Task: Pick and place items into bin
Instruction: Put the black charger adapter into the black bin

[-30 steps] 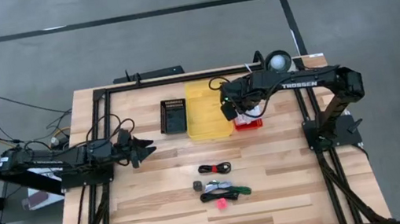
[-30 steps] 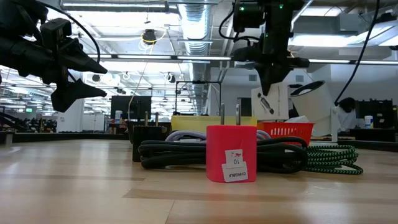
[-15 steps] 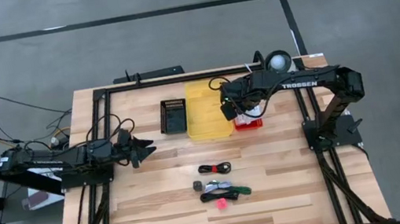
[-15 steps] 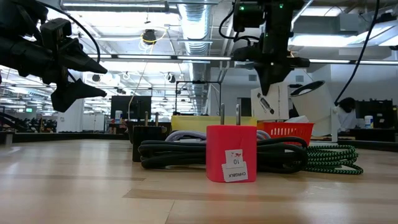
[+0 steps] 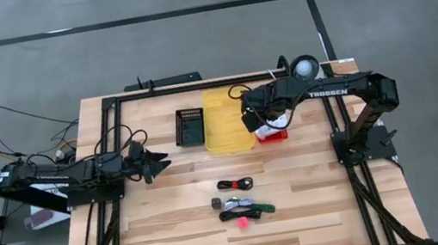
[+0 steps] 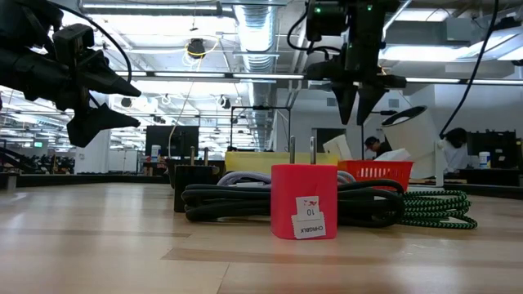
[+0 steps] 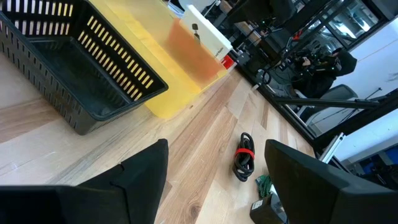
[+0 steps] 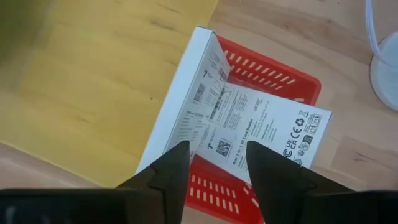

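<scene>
One white box is sitting tilted in the red basket under your right gripper, jaws parted and empty, while the cables and pink charger wait mid-table, left gripper wide open.

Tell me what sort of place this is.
Probably a robotics lab in an open industrial hall: exposed ceiling ducts, a concrete floor with taped lines, and a wooden table in a metal frame.

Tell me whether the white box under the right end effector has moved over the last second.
Yes. In the low view the white box has dropped from between the right end effector's fingers toward the red basket, whose rim stays put.
</scene>
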Robot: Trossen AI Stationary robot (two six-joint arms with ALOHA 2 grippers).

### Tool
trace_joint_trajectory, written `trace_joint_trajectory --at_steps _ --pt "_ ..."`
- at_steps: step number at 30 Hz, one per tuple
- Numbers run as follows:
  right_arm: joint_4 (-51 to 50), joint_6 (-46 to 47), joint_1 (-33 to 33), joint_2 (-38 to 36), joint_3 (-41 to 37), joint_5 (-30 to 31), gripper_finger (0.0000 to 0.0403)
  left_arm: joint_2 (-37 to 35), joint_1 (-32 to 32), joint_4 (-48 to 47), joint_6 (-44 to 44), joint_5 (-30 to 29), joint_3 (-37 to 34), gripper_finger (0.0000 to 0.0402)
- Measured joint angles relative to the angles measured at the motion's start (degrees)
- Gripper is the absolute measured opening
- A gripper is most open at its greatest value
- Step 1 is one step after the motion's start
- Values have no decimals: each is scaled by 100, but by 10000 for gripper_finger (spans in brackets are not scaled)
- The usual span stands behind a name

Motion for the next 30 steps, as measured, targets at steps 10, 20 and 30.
trace_joint_trajectory --at_steps 10,20,30 --pt "187 -473 151 -25 2 21 131 0 0 0 0 0 -2 258" --pt "441 -1491 980 -42 201 10 108 0 -2 0 0 0 -2 258" --pt "546 -1354 2275 -42 332 -19 107 0 -1 0 0 0 0 258"
